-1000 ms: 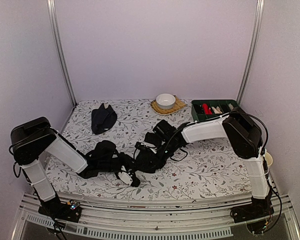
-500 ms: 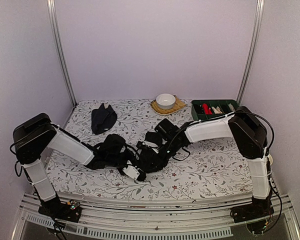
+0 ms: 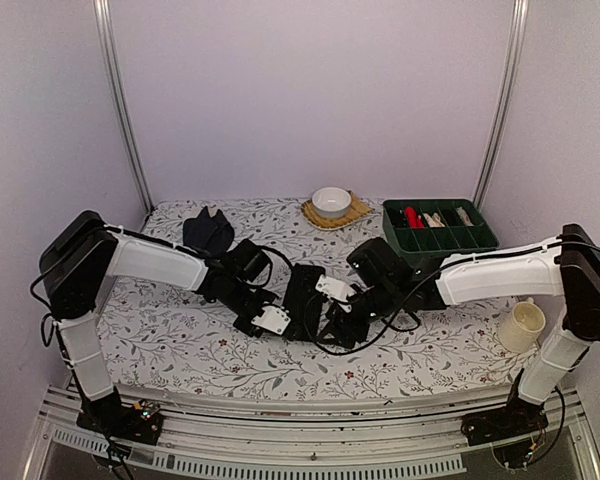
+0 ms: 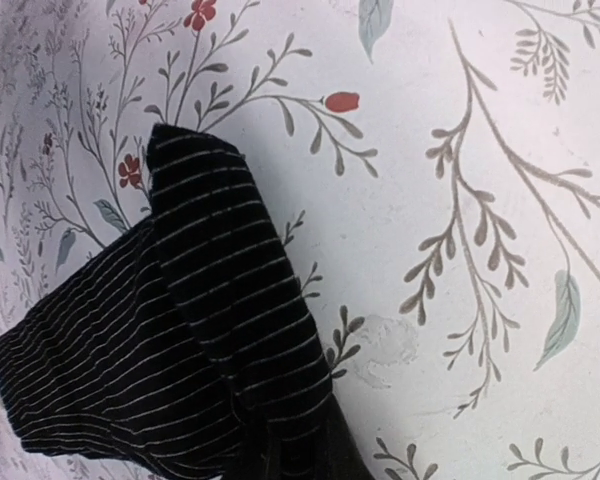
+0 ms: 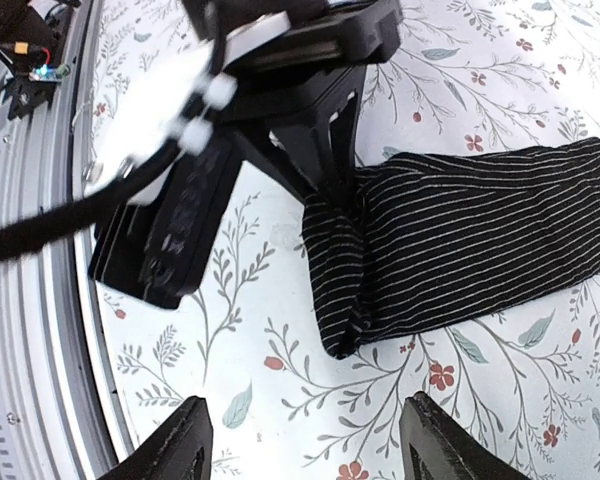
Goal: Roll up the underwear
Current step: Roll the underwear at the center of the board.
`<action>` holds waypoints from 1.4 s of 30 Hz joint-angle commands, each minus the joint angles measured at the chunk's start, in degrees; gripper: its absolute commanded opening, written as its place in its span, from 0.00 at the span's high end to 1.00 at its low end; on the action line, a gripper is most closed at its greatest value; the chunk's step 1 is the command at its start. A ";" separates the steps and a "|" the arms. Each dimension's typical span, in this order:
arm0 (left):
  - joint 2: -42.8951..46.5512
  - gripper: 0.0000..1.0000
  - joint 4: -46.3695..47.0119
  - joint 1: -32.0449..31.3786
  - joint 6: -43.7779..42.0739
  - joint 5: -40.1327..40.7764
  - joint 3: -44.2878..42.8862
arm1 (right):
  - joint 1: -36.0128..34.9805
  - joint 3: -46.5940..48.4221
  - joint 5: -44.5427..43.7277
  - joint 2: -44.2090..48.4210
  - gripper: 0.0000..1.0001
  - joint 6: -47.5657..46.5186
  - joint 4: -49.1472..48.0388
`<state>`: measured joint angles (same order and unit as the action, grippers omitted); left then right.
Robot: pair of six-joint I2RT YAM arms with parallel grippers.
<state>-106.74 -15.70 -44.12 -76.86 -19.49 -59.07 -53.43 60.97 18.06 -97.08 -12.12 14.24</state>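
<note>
One striped black underwear [image 3: 302, 288] lies as a folded band mid-table, also seen as underwear [image 5: 470, 235] and underwear [image 4: 180, 330]. My left gripper [image 3: 278, 321] is shut on its near end. The right wrist view shows that left gripper [image 5: 332, 175] pinching the band's end. In the left wrist view the cloth runs down out of the frame, and my own fingers stay hidden. My right gripper [image 3: 332, 328] hovers just right of the cloth. That right gripper [image 5: 315, 450] is open, with only tablecloth between its fingertips. A second black underwear [image 3: 208, 233] lies at the back left.
A white bowl [image 3: 331, 199] sits on a yellow mat at the back. To its right stands a green compartment tray [image 3: 475, 240] holding small items. A cream cup [image 3: 520, 325] stands near the right arm. A black cable [image 3: 385, 322] loops under the right wrist.
My right gripper opened, let go of the underwear and its arm swung right. My left gripper shut on the cloth and stayed nearly in place.
</note>
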 commanded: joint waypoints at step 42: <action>-24.02 0.98 -44.19 7.29 3.21 -13.20 -27.95 | -16.21 3.19 -42.90 -19.24 0.49 -23.55 -17.31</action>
<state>-126.63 -55.22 -37.19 -73.89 -38.50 -88.44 -69.63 63.07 -26.24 -114.04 -34.61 -3.40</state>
